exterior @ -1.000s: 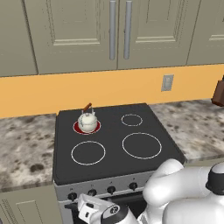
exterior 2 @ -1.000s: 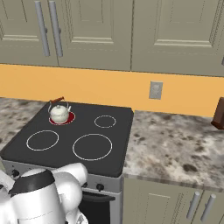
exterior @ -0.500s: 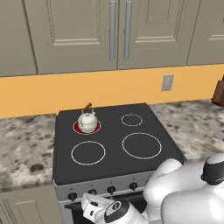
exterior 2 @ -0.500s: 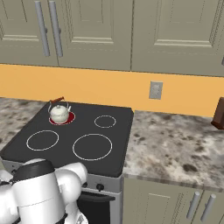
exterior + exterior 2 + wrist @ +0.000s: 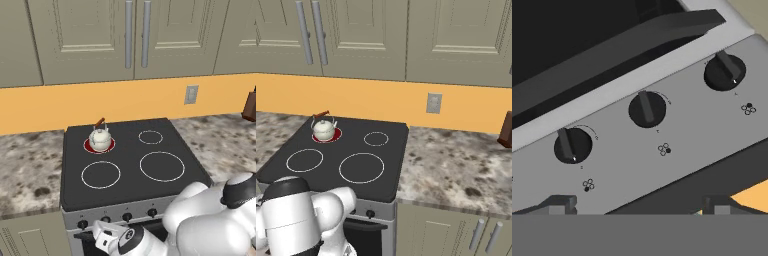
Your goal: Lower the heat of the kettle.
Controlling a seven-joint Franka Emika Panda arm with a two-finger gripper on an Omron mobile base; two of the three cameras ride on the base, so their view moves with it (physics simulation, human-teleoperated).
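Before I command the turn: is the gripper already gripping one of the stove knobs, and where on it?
Nothing is held. The gripper is open, its fingertips short of the control panel, roughly facing the middle knob without touching it.

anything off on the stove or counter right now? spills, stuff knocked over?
Nothing stands out. The kettle sits upright and centred on the glowing red back-left burner; the other three burners are dark and bare. No spills on the stovetop. The knobs look intact.

Kettle [image 5: 100,139] [image 5: 324,129] upright on glowing red rear-left burner, handle angled back
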